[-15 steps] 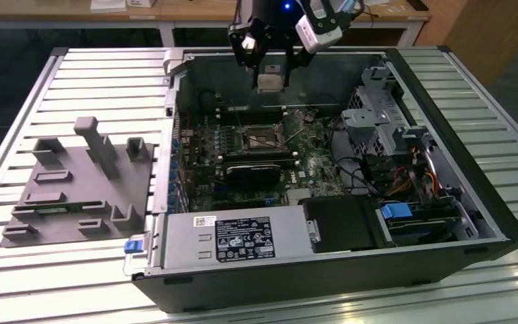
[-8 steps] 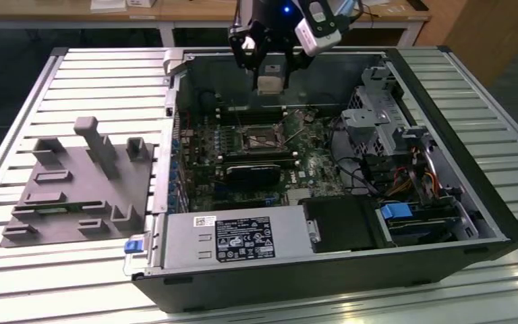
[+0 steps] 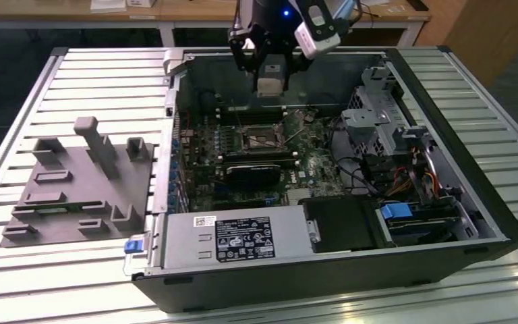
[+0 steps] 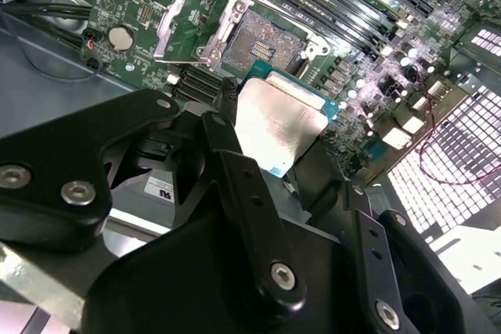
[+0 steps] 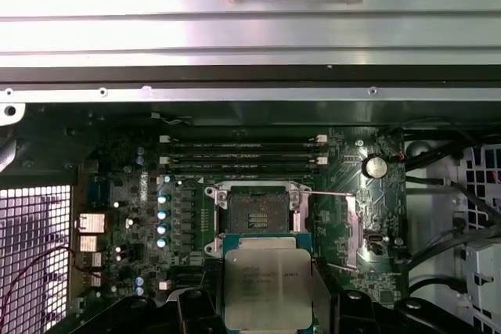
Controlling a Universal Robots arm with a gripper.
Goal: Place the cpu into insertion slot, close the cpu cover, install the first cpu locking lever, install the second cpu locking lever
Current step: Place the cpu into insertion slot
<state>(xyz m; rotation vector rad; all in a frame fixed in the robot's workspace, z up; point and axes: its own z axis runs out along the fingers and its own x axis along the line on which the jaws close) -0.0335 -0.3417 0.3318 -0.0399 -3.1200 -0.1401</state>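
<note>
The pincer is closed to the chip's width and grips the cpu by two opposite edges, metal top up. I'd judge the chip light, stiff and slick, with a delicate underside, so the edges are the safe hold. The arm points steeply down, with the chip above and just short of the insertion slot. The cpu cover stands open beside the slot

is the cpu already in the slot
No, in the first wrist view the cpu is clear of the slot, whose dark centre lies bare.
</note>
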